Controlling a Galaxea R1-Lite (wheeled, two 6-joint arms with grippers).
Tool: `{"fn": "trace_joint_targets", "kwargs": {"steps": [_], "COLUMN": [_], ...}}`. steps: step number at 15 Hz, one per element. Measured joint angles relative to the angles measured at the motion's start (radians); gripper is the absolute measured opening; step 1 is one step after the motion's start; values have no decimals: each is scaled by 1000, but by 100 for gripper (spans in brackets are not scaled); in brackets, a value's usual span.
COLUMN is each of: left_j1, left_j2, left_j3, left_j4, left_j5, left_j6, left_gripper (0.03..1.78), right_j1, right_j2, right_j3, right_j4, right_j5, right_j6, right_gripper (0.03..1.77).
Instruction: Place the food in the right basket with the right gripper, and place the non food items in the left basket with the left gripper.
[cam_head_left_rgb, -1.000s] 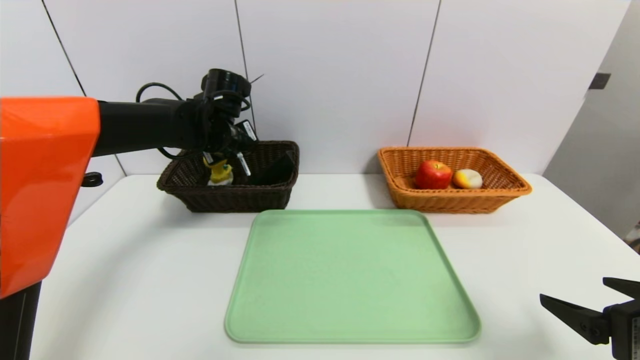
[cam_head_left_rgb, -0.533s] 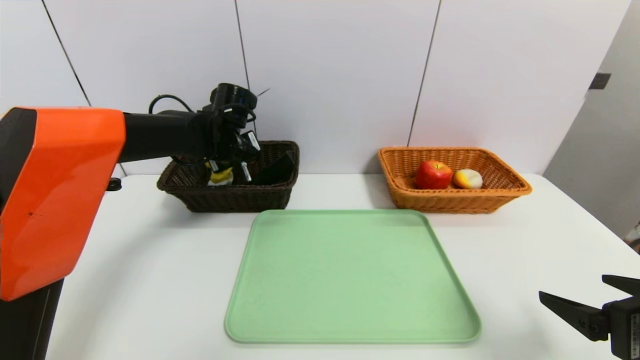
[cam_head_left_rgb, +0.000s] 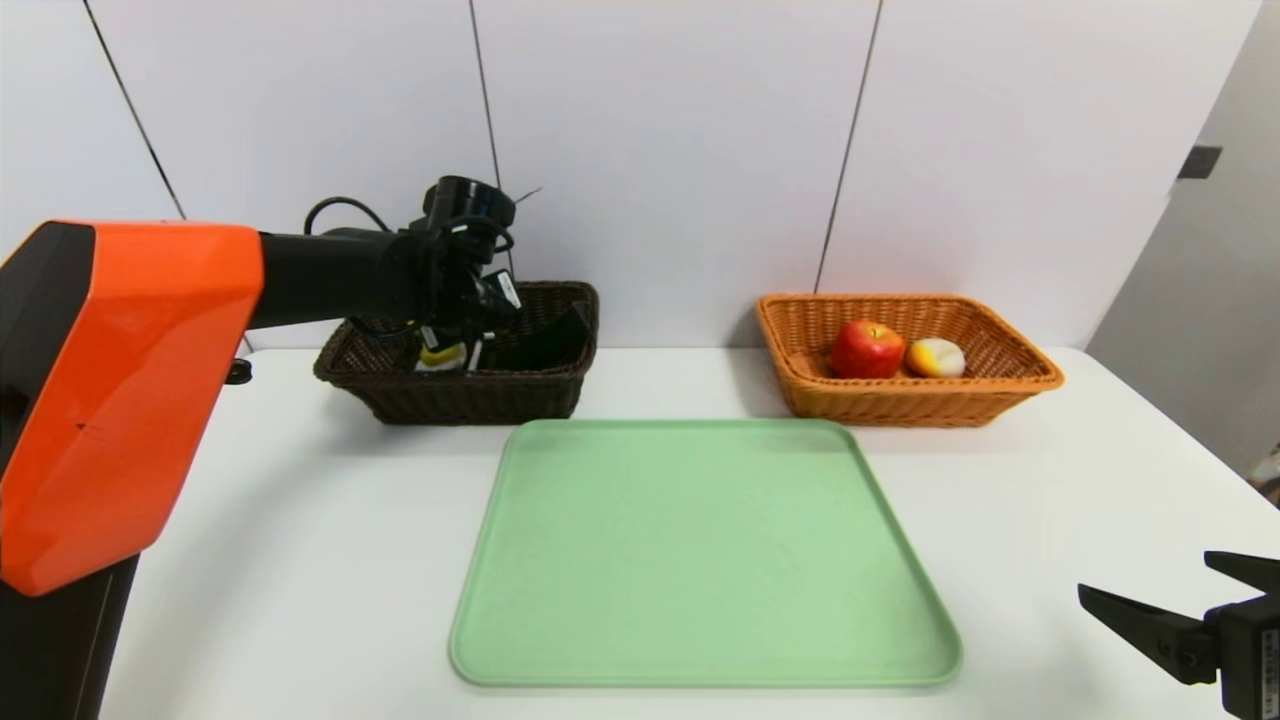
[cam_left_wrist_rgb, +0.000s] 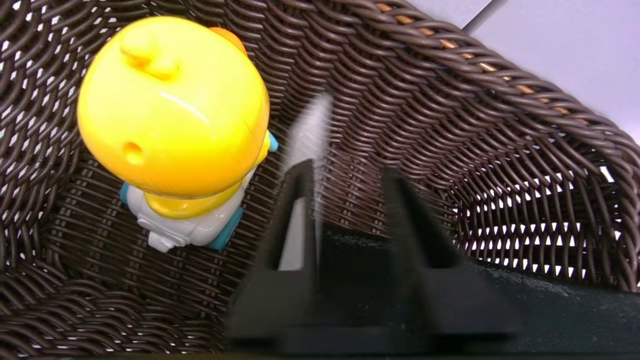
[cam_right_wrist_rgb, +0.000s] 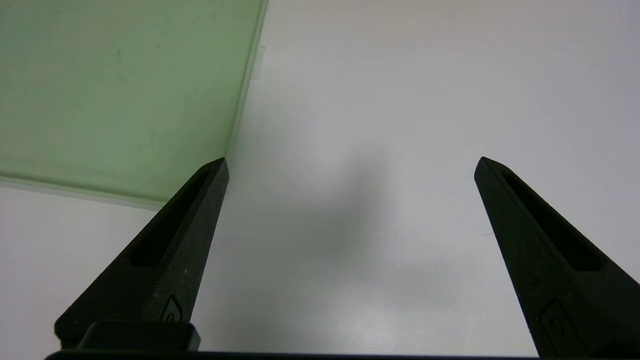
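My left gripper (cam_head_left_rgb: 455, 345) (cam_left_wrist_rgb: 347, 170) reaches down inside the left basket (cam_head_left_rgb: 470, 395) (cam_left_wrist_rgb: 450, 100), its jaws a little apart with nothing between them. The slim white pen (cam_left_wrist_rgb: 310, 130) shows as a blurred streak along one finger, loose. The yellow duck toy (cam_head_left_rgb: 440, 355) (cam_left_wrist_rgb: 172, 105) stands on the basket floor beside the fingers, and the black pouch (cam_head_left_rgb: 550, 345) (cam_left_wrist_rgb: 575, 305) lies under them. The red apple (cam_head_left_rgb: 866, 349) and the white piece with an orange top (cam_head_left_rgb: 935, 357) sit in the right basket (cam_head_left_rgb: 900, 405). My right gripper (cam_head_left_rgb: 1148, 578) (cam_right_wrist_rgb: 351, 161) is open and empty.
A large green tray (cam_head_left_rgb: 700, 560) (cam_right_wrist_rgb: 120, 90) lies bare in the middle of the white table (cam_head_left_rgb: 300, 520), between me and the two baskets. My right gripper hovers over the table's front right corner, just off the tray's edge. A white wall stands behind the baskets.
The left arm has dropped lower into the dark basket. Its jaws have parted and let go of the pen. The right arm has stayed put.
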Motion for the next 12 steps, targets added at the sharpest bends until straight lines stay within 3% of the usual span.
{"fn": "trace_joint_targets", "kwargs": {"steps": [4,7,10,12], "left_j1": [-3,-11,-18,-21], "left_j2": [-56,-167,-352,-498], "left_j3": [-5,-21,51,211], "left_j4": [6,25,33,32], "left_j5": [0,2,-50,-138], "left_j6": [26,118,330,475], "left_gripper": [105,126,141,147], "right_j1": [2,2,5,7], "right_j2": [0,0,-2,-3], "right_j3": [0,-11,-50,-98], "right_j4": [0,-2,-3,-14], "right_j5": [-1,0,27,110], "right_j6": [-6,-7,-10,-29], "right_gripper": [170,170,170,170]}}
